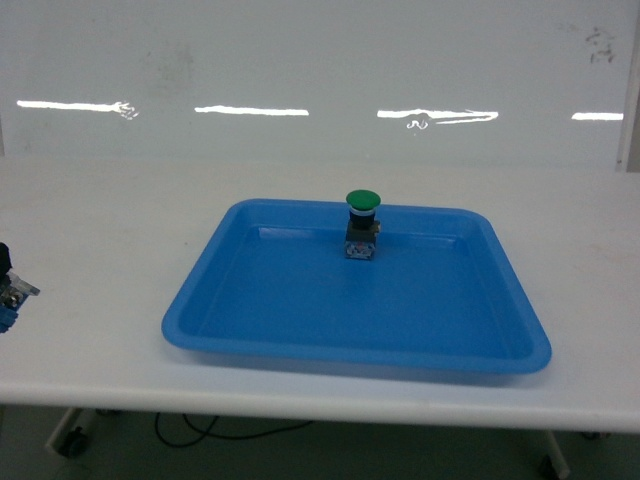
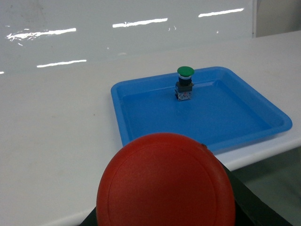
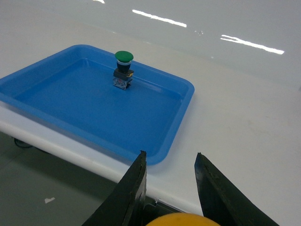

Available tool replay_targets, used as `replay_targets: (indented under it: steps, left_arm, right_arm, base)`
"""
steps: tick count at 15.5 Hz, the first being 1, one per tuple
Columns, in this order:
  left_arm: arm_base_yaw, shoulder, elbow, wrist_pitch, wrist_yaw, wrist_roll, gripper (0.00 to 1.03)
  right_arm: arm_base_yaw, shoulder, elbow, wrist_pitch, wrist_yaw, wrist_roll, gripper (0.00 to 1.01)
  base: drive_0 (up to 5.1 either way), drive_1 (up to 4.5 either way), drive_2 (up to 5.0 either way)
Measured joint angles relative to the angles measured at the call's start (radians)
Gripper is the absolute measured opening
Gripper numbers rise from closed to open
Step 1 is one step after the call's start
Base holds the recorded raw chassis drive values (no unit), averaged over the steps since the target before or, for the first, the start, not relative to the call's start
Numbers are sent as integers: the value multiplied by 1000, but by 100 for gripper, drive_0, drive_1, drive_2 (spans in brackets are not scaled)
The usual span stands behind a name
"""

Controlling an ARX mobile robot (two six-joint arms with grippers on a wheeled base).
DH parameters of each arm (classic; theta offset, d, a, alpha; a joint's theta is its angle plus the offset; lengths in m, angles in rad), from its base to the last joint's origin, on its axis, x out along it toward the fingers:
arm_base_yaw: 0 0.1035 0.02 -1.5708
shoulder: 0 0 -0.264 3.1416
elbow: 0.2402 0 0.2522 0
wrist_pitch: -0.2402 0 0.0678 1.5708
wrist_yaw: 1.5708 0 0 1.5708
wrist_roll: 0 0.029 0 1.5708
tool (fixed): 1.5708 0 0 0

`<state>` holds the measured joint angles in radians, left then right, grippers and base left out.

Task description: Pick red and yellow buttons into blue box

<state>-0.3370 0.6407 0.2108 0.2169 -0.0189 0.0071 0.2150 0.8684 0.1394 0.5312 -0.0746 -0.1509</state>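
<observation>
At the far left edge of the head view, a small part of the left claw (image 1: 8,285) is seen low over the white bench (image 1: 100,250), too cut off for its opening to be judged there. In the left wrist view, the red button (image 2: 165,181) fills the lower middle of the frame, its round cap turned toward the camera and dark claw parts showing just beneath it at the bottom edge; it appears to be gripped, though the fingers themselves are hidden. At the centre of every view the shallow blue box (image 1: 200,310) is laid flat on the bench, and a green-capped button (image 1: 362,224) is stood upright on its floor near the far wall. In the right wrist view, the right claw (image 3: 171,176) is shown at the bottom centre, its two dark fingers (image 3: 134,188) parted, and the cap of the yellow button (image 3: 181,220) is glimpsed between them at the very bottom edge; whether it is actually clamped cannot be told. The blue box is seen in all of the views.
</observation>
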Motion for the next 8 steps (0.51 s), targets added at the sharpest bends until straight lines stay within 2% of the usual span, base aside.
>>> replay_targets:
  steps: [8]
  left_arm:
    - [-1,0,0,-5,1,0,33]
  right_arm:
    - [0,0,0,0,-1,0,29]
  base:
    - [0,0,0]
